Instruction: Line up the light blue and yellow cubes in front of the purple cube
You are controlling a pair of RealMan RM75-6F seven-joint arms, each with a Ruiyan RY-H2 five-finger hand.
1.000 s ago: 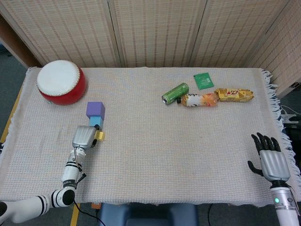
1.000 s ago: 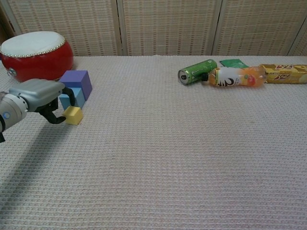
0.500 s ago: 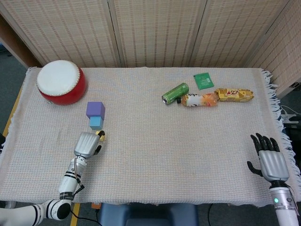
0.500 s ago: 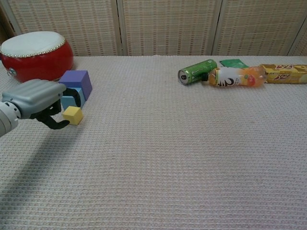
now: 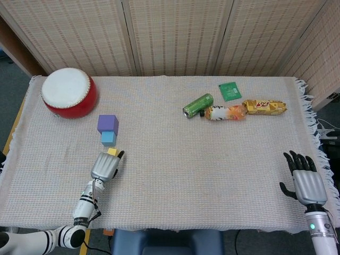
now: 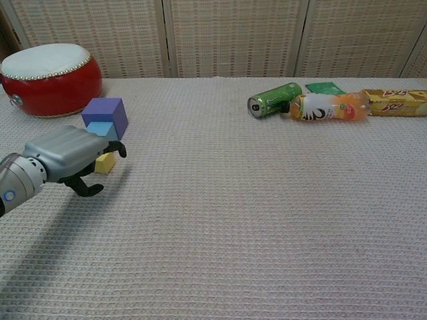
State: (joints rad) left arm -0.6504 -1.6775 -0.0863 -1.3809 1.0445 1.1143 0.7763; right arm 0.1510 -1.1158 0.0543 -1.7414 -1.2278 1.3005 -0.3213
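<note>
The purple cube [image 5: 108, 124] [image 6: 105, 112] sits on the cloth at the left, with the light blue cube [image 5: 108, 138] [image 6: 103, 129] touching its near side. The small yellow cube [image 5: 112, 152] [image 6: 104, 163] lies just nearer, roughly in line with them. My left hand [image 5: 106, 166] [image 6: 70, 160] is directly in front of it and hides part of it. Its fingers reach over the cube's near edge, and its thumb curls underneath, apart from the cube. My right hand [image 5: 304, 180] hovers over the table's near right edge with fingers spread and nothing in it.
A red drum [image 5: 69, 93] stands at the far left corner. At the far right lie a green can [image 5: 197, 105], an orange bottle [image 5: 226, 112], a yellow snack pack [image 5: 264, 107] and a green sachet [image 5: 230, 91]. Folding screens close off the back.
My left hand drew back toward the near edge and slightly right. The yellow cube, pinched a moment ago, now lies on the cloth with the thumb off it. The right hand stayed still.
</note>
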